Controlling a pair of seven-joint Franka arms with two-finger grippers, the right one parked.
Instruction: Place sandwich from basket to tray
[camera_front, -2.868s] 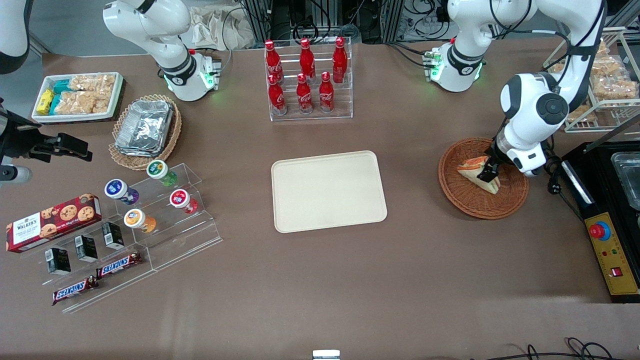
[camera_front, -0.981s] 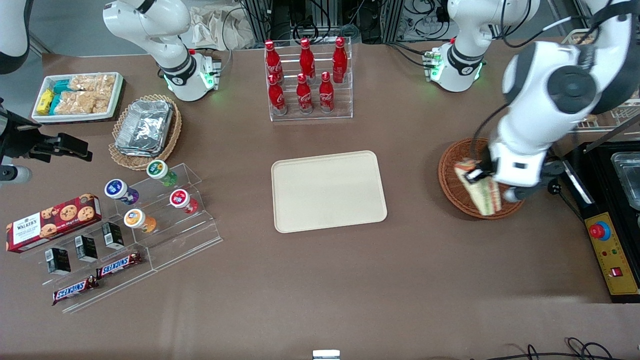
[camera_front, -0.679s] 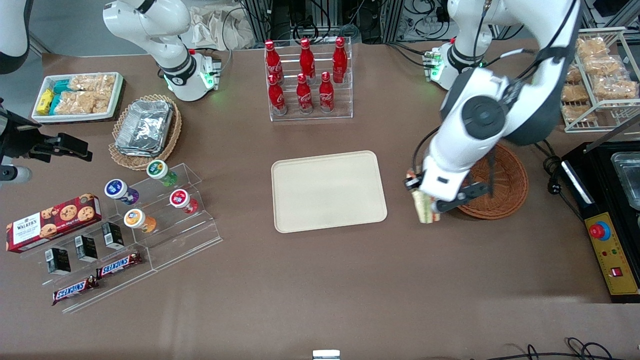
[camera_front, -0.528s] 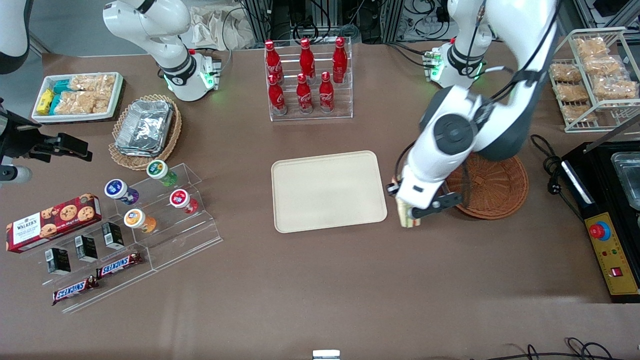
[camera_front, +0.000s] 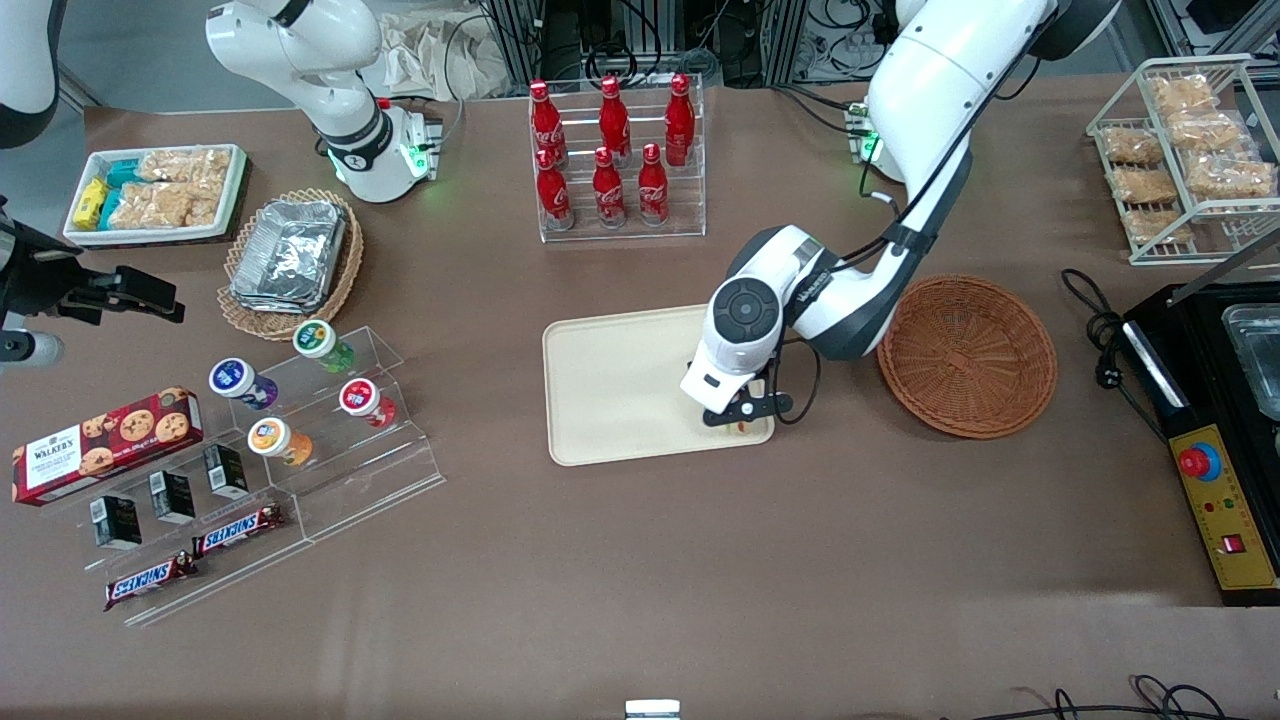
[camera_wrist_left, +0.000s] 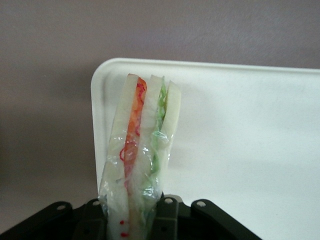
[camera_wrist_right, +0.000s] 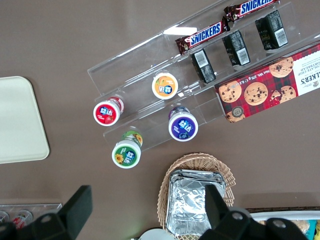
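Brown table surface (camera_front: 700, 560) carries everything, and the working arm (camera_front: 900, 130) reaches across it from its base to the tray. Cream-beige and rectangular, the tray (camera_front: 610, 395) lies in the middle of the table, its flat floor bare apart from the corner where the arm works. Just beside it, toward the working arm's end of the table, sits the reddish-brown woven basket (camera_front: 967, 355), with nothing in it.

At the table's edge farthest from the front camera stands a clear rack of red cola bottles (camera_front: 612, 150). Toward the parked arm's end lie a stepped clear display (camera_front: 300, 470) with round-lidded cups (camera_front: 322, 340), small dark boxes and Snickers bars (camera_front: 236, 530), a red cookie box (camera_front: 105, 445) beside it, a lighter wicker basket of foil containers (camera_front: 290, 260), and a white tray of bagged snacks (camera_front: 155, 192). A wire rack of bagged snacks (camera_front: 1185, 150) stands at the working arm's end.

Over the tray's corner nearest the front camera and nearest the basket hangs the gripper (camera_front: 738, 412), its fingers pinching the sandwich (camera_wrist_left: 142, 160). The wrist view shows that wrapped wedge standing on edge between the black fingers (camera_wrist_left: 167, 215), white bread with red-orange and green filling, above the tray's rounded corner (camera_wrist_left: 107, 75). Whether it touches the tray floor cannot be told.
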